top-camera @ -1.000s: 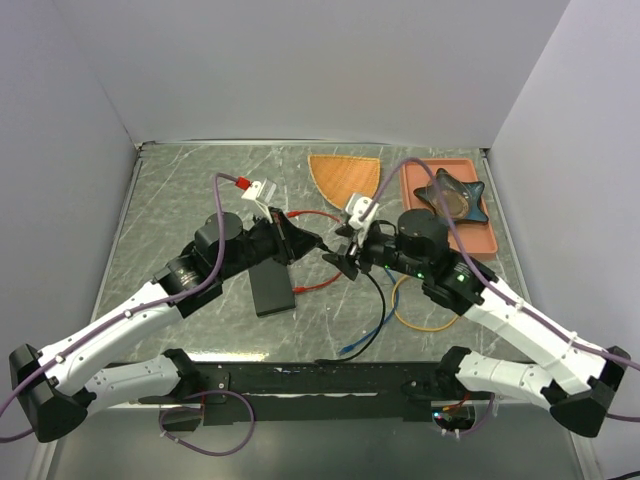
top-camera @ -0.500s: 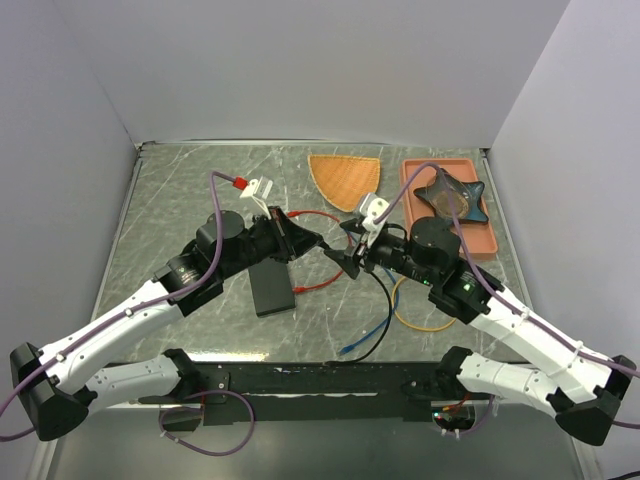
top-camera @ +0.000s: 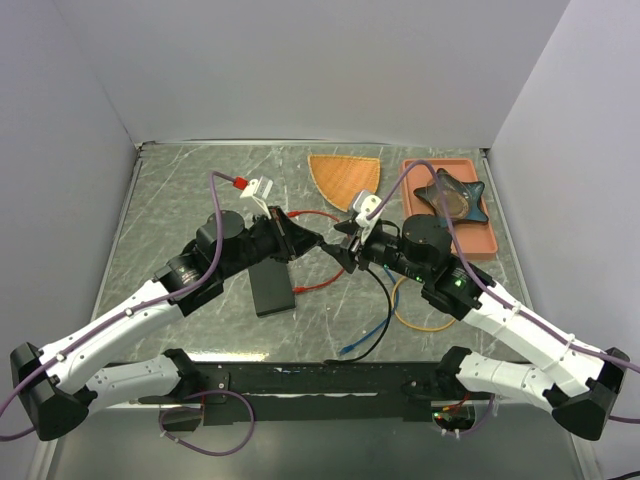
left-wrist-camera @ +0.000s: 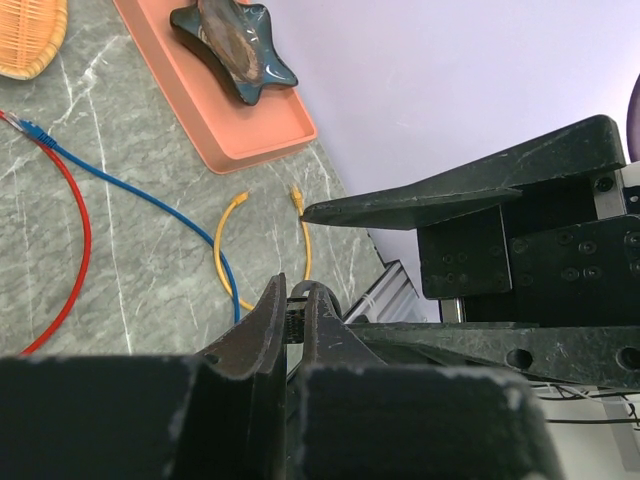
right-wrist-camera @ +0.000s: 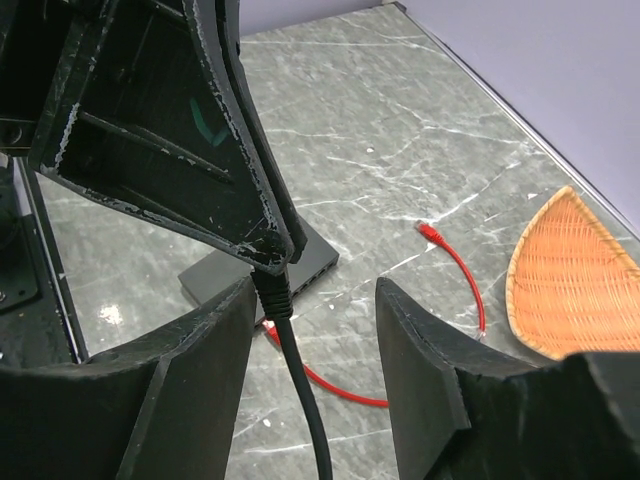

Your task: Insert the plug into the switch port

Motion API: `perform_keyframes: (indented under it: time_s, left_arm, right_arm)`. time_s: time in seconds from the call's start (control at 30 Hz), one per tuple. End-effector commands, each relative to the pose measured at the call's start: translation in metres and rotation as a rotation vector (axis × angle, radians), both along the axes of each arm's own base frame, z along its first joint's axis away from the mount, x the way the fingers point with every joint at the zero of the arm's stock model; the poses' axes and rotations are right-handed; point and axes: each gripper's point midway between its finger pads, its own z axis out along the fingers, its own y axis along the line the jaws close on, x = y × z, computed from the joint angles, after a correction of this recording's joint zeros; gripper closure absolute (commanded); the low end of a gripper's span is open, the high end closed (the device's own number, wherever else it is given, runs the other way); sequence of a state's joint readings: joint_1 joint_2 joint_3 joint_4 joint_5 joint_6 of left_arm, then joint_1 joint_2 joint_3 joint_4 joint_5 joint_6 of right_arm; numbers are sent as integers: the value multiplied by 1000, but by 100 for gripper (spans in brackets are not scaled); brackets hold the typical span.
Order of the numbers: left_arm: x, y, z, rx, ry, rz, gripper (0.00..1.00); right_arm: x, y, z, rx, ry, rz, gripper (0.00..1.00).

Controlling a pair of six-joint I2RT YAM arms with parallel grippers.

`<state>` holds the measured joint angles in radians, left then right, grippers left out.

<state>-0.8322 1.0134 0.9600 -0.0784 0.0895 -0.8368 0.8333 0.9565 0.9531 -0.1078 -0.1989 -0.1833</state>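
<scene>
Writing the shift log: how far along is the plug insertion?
Done: the left gripper is shut on the plug of the black cable, above the table. In hand: the right gripper stands open around that cable, perhaps for a handover. Left: this plug is not yet in the switch box, which lies apart on the table.

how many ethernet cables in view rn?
4: red cable mid-table; blue cable to its right; yellow cable looped farther right; black cable gripped at its plug end by the left pincer. Others could hide under the arms.
</scene>
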Motion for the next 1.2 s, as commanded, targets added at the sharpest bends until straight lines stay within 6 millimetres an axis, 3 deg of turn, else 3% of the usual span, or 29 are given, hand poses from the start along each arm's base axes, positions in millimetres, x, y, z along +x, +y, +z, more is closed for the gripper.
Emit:
perform_keyframes:
  time_s: [0.0,0.53,0.83,0.93,0.97,1.1,1.17]
  left_arm:
    - [0,-5,28,-69,-30,-10,99]
    - [-1,-1,33,-91,-42,1,99]
    - [-4,-6,34,-95,-41,-33,99]
    - [-4,-8,33,-95,-39,-42,99]
    - [-5,-8,34,-95,-38,-48,99]
    - [-2,-7,32,-82,-43,-34,97]
    - [-1,-4,28,-64,-39,-16,86]
  right_arm:
    - [0,6,11,33,-29,15,42]
    - [-4,11,-6,-23,-9,56,41]
    - [5,8,-2,-2,-1,2,67]
    - [9,9,-2,-3,6,-17,84]
    - [11,9,-3,-5,11,-27,97]
    - [16,9,-3,1,19,-52,100]
    - [17,9,-4,2,20,-56,100]
